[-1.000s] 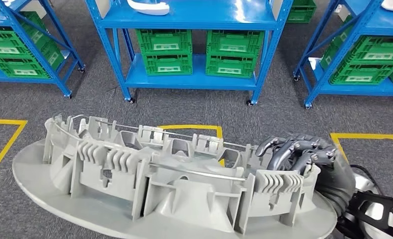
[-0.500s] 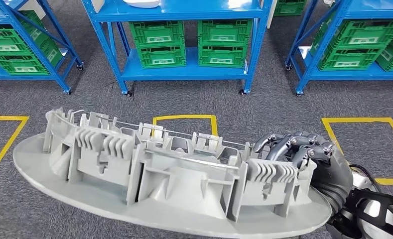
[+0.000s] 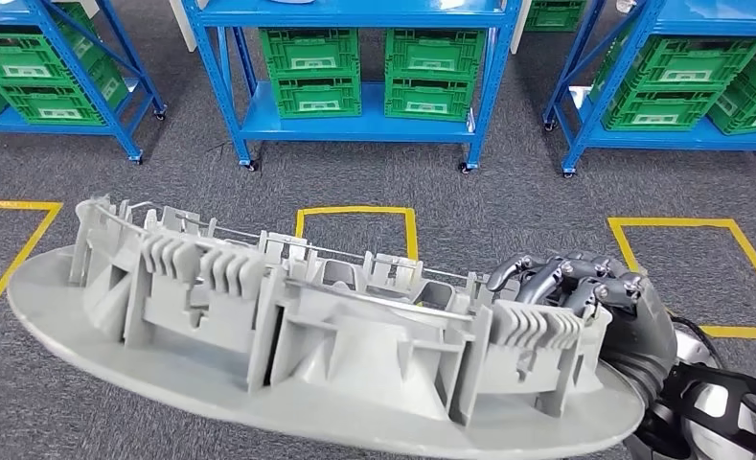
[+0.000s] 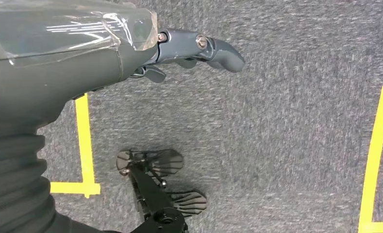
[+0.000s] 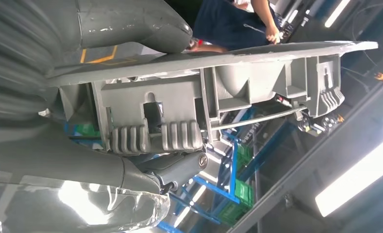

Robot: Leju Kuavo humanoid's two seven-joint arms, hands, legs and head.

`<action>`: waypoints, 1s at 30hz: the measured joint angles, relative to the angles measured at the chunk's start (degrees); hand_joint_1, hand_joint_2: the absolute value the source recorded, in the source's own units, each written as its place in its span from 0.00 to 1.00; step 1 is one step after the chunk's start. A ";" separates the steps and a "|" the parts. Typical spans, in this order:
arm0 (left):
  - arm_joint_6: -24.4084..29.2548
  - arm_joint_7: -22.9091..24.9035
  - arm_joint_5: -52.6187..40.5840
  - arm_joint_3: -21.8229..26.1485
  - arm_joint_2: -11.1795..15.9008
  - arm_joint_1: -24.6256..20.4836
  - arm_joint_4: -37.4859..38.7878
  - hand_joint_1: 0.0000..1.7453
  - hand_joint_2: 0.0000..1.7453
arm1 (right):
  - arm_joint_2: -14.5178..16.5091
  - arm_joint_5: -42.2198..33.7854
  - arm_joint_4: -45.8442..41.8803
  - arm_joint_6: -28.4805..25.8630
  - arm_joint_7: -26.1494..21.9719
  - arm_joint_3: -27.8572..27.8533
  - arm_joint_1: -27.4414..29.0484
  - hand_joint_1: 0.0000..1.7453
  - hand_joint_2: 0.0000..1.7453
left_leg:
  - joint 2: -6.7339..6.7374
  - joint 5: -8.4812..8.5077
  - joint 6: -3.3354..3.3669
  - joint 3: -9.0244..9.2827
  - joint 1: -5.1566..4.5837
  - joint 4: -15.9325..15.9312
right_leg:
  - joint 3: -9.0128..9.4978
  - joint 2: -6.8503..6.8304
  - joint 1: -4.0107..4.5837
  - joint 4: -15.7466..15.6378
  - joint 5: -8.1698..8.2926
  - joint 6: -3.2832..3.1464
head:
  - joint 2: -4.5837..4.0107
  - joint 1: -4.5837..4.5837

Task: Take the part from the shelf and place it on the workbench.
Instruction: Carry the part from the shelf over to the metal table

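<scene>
A large grey plastic part [image 3: 326, 345], an oval plate with ribbed brackets and a thin metal rod, lies crosswise low in the head view. My right hand [image 3: 594, 297] grips its right end, dark fingers curled over the ribbed edge. In the right wrist view the part [image 5: 218, 92] runs away from the hand, and the thumb [image 5: 131, 24] presses on its flat side. My left hand [image 4: 82, 53] hangs over the grey carpet holding nothing, one finger stretched out.
Blue shelf racks [image 3: 355, 125] with green crates [image 3: 316, 81] stand ahead across the carpet. Yellow tape squares [image 3: 355, 213] mark the floor between me and the racks. A person [image 5: 228, 22] in dark clothes stands beyond the part in the right wrist view.
The whole picture has shifted: the racks sit higher and a little farther off, so the camera has moved. The part stays in my right hand's grip.
</scene>
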 joint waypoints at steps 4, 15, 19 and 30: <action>-0.43 0.03 0.00 -0.03 -0.14 0.00 -0.01 0.00 1.00 | -1.09 -0.09 0.62 -0.02 -1.67 -0.07 0.23 1.00 1.00 | 0.18 3.35 -0.11 -4.74 -0.07 0.71 | -0.71 0.01 -0.47 11.16 -3.52 1.60 | 0.00 0.10; -0.57 0.25 0.00 -0.03 0.04 0.59 -0.03 0.00 1.00 | -2.31 -0.47 1.61 -0.05 -2.78 0.18 -0.11 1.00 1.00 | -0.27 0.98 -3.68 -12.54 0.73 8.95 | 10.60 -0.35 -0.76 -6.36 -2.01 -1.08 | -0.02 -0.36; -0.70 0.24 0.00 -0.04 0.04 0.61 -0.03 0.00 1.00 | -2.52 -0.43 1.83 -0.10 -3.23 0.20 -0.06 1.00 1.00 | -0.26 -4.50 -4.33 -14.11 0.92 20.05 | 8.61 -0.29 -0.72 -6.21 -0.11 -0.91 | -0.01 -0.41; -0.68 -0.11 0.00 -0.02 0.46 0.48 -0.03 0.00 1.00 | -3.73 3.63 1.71 -0.78 -3.58 0.96 -0.30 1.00 1.00 | -1.05 0.84 -0.27 -2.31 0.34 1.31 | 4.81 -0.82 -0.46 -1.14 -1.73 0.74 | -0.01 -0.28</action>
